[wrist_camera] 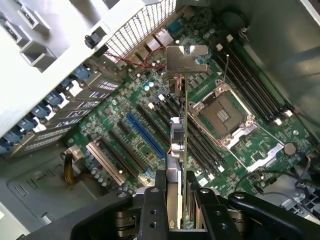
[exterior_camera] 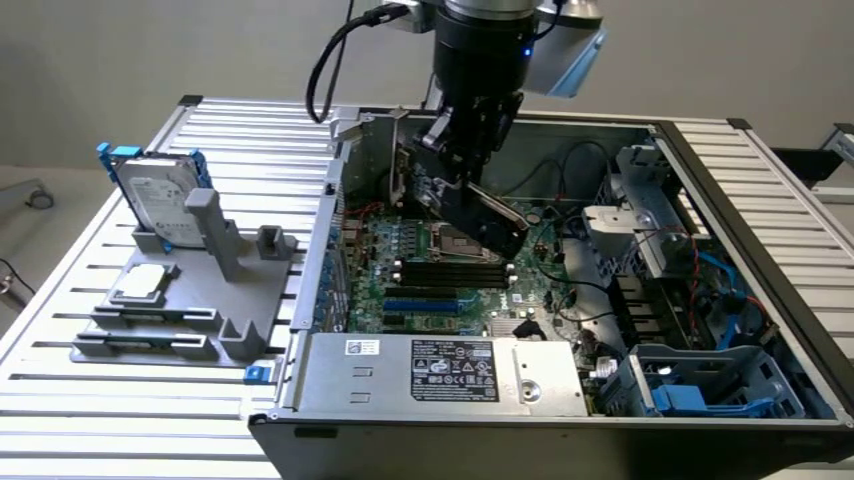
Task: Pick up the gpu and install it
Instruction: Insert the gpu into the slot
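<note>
Gripper point(wrist_camera: 176, 216) clamped narrow on the gpu point(wrist_camera: 178, 142), holding one long edge near the middle. Card hangs edge-on inside the open PC case point(exterior_camera: 534, 450), above the motherboard point(wrist_camera: 132, 95), not in a slot. Long axis tilted: silver bracket end points away from my fingers, toward the case's rear wall. Below it: CPU socket point(wrist_camera: 222, 115), black slots, blue slot point(wrist_camera: 145, 135). Hard drive point(exterior_camera: 160, 200) on stand point(exterior_camera: 160, 335), outside the case, the exterior view's left.

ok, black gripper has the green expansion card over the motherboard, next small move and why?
Probably level the slim green-and-black gpu before lowering. The black gripper is shut on it, and in the exterior view it hangs slanted above the green motherboard, not lined up with the long blue slot and not seated.
</note>
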Controlling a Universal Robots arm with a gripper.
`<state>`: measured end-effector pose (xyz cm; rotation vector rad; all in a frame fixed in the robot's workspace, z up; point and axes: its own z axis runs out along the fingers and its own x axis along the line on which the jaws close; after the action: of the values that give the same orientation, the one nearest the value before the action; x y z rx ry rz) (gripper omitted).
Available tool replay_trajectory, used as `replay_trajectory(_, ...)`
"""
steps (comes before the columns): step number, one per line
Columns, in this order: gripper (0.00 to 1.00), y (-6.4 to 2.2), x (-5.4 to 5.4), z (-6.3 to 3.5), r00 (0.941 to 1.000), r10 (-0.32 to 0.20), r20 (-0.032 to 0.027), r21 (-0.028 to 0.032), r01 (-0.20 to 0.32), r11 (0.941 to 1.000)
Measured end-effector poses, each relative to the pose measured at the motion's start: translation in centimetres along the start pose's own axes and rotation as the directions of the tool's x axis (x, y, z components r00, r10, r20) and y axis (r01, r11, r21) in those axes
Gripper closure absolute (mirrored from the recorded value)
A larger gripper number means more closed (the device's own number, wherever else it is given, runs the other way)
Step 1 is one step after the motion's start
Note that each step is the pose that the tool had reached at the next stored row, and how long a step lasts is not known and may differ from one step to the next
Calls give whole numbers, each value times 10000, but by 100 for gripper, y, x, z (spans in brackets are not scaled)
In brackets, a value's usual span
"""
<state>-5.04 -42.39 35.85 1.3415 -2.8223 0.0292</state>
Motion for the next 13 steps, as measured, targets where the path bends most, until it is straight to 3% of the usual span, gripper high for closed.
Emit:
replay_trajectory(4,73,1,-1,38,9973,-734,8,16,734,9973)
replay_trajectory(7,73,1,-1,63,9919,-1271,11,29,1271,9919)
replay_trajectory(13,73,1,-3,118,9720,-2349,30,49,2349,9720)
